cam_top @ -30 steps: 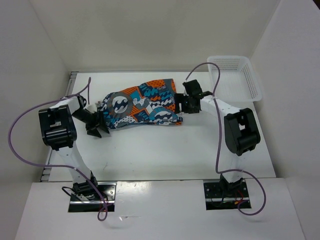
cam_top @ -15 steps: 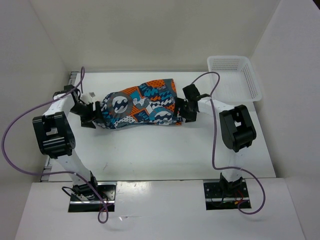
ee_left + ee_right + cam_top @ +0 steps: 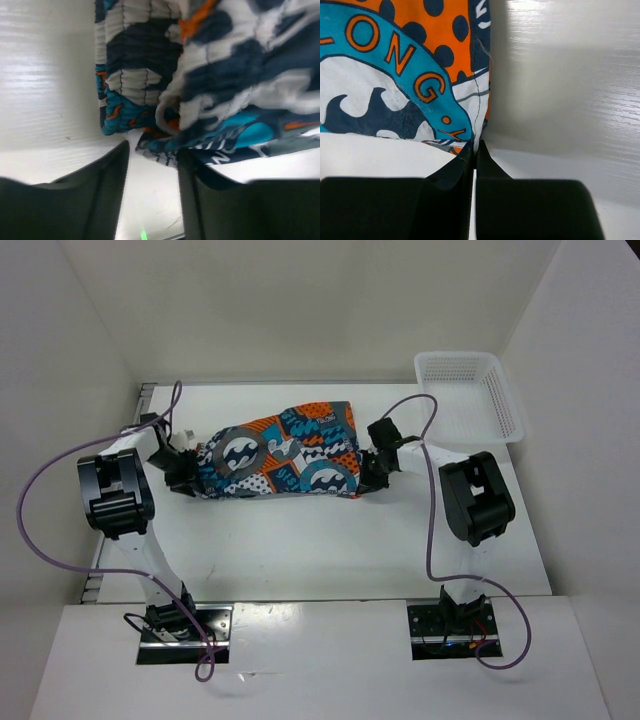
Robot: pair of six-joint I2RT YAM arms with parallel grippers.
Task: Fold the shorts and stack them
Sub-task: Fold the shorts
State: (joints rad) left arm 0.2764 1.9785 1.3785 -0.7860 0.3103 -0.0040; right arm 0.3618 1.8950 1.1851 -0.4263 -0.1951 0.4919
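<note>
- The shorts [image 3: 285,452] lie lengthwise on the desk [image 3: 300,540], between my two hands. They look bunched and half-folded at best, so I judge the fold unfinished and the stacking not done.
- My left hand [image 3: 152,160] is half-open and straddles the waistband end without clamping it.
- My right hand [image 3: 474,150] is pinched shut on the hem corner at the opposite end.

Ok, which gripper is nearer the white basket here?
Right. The right gripper is at the right edge of the shorts, just down-left of the basket in the top view. The left gripper is at the shorts' opposite end, their full length farther away.
</note>
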